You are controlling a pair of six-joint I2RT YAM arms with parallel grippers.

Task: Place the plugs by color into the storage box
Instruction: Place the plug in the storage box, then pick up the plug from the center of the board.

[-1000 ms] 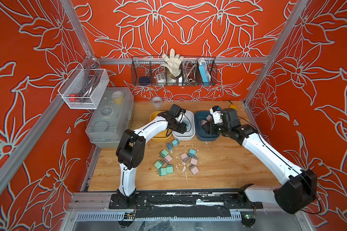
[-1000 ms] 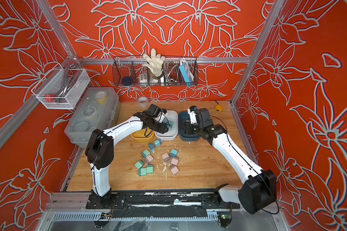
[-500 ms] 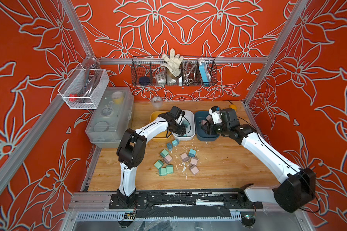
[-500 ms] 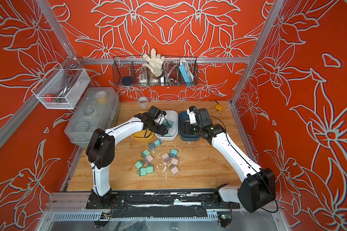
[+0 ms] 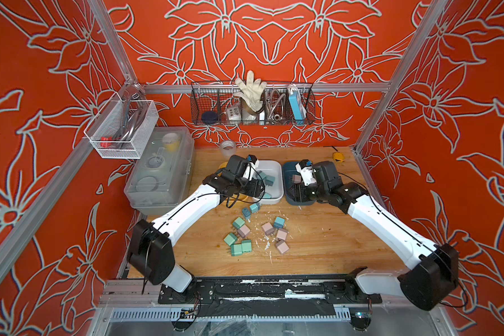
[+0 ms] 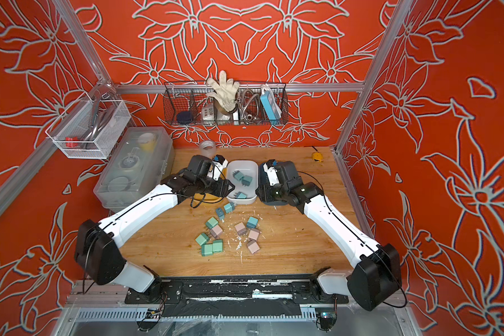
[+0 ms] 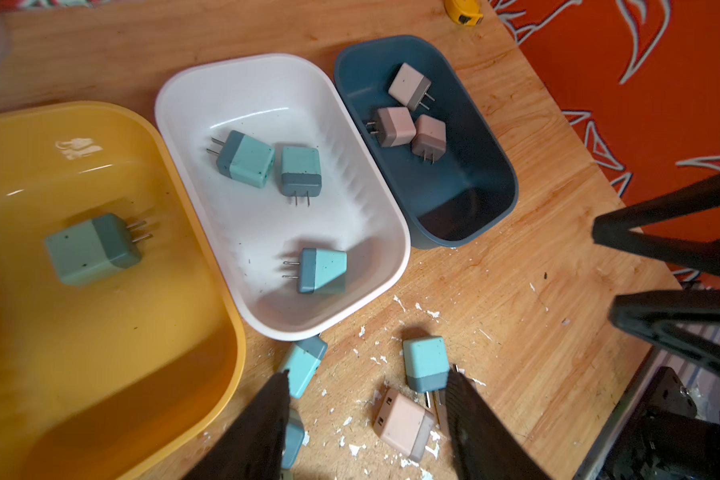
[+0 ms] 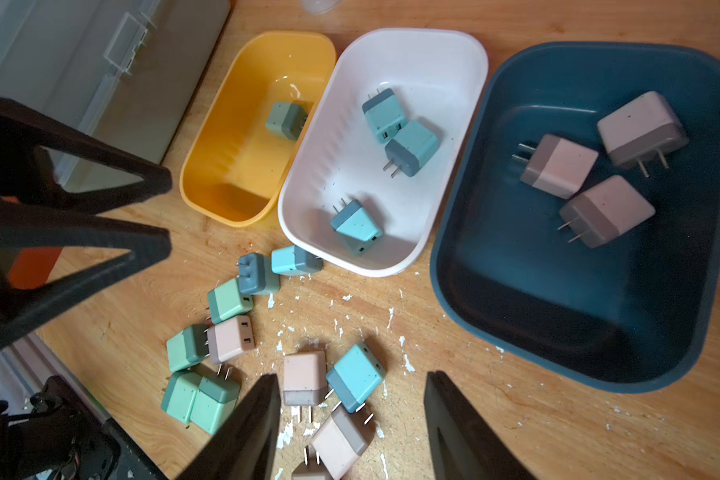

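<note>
In both top views loose plugs (image 5: 282,234) lie on the worktop (image 5: 317,241) before the trays (image 5: 271,200); the left wrist view shows the left pincer (image 7: 369,372) released and empty, the right wrist view the right pincer (image 8: 352,376) likewise, aimed toward a pink plug (image 8: 304,376), so a pick seems due: descend, then clench.

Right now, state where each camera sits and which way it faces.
Both top views: high over the robot's base, looking down the table to the back wall; left arm and right arm whole.
Left wrist: over the yellow tray and white tray, facing down; open left gripper shows.
Right wrist: over the dark blue tray, facing down; open right gripper shows.
Shared: both wrist views show all three trays and the other arm's gripper.
</note>
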